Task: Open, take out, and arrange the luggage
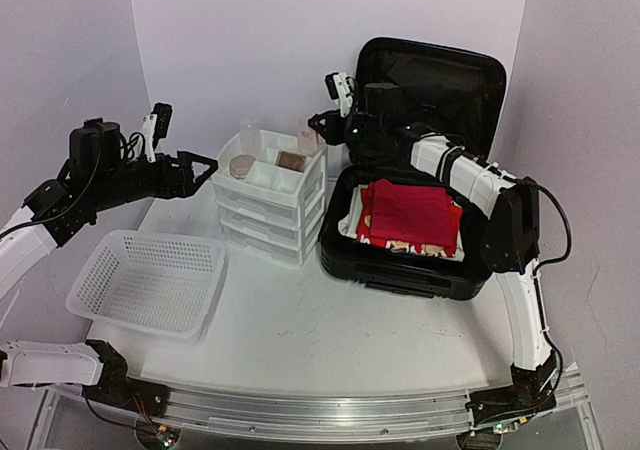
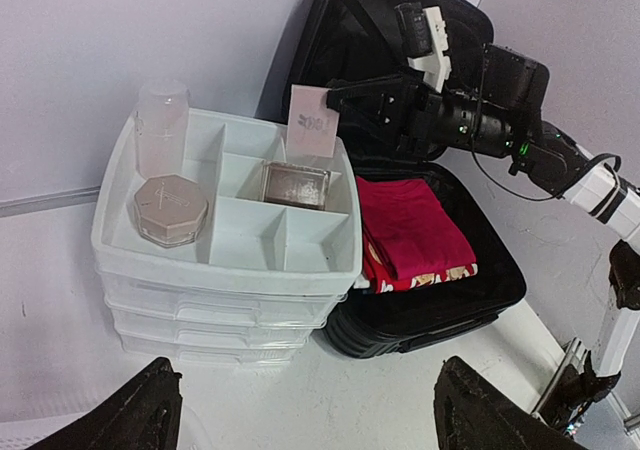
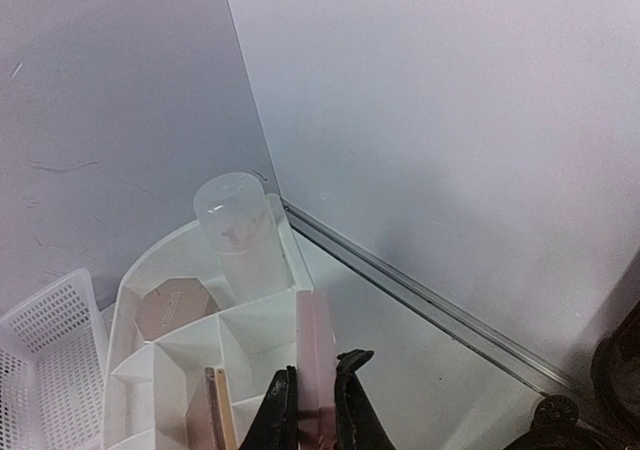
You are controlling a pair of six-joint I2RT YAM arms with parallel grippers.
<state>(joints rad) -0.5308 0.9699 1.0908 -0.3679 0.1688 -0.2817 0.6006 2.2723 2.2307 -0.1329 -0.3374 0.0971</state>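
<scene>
Pink at the right claw (image 3: 320,365): pinching a thin pink card (image 3: 310,340) by its two flat faces, holding it upright on edge just over the right rear corner of the white drawer unit (image 1: 265,220). Rising with the right arm from its base at the near right edge of the bench (image 1: 330,340), bending at the elbow beside the luggage (image 1: 395,268), then stretching leftward across the open lower shell, in front of the standing lid. Holding the left arm raised at the left with the forearm roughly level, pointing the left claw (image 1: 203,170) rightward at the drawer unit, in the air near the far side of the white mesh basket (image 1: 150,280); spreading its fingers wide and gripping nothing. Finding the luggage lying open at the right rear of the bench, just beside the drawer unit, with its lid upright toward the back wall and folded red cloth (image 1: 412,215) in the lower shell. Seeing, in the unit's top tray, a clear cup (image 2: 162,125), an octagonal jar (image 2: 170,208) and a small box (image 2: 295,185), the cup and jar sharing one compartment and the box in another.
</scene>
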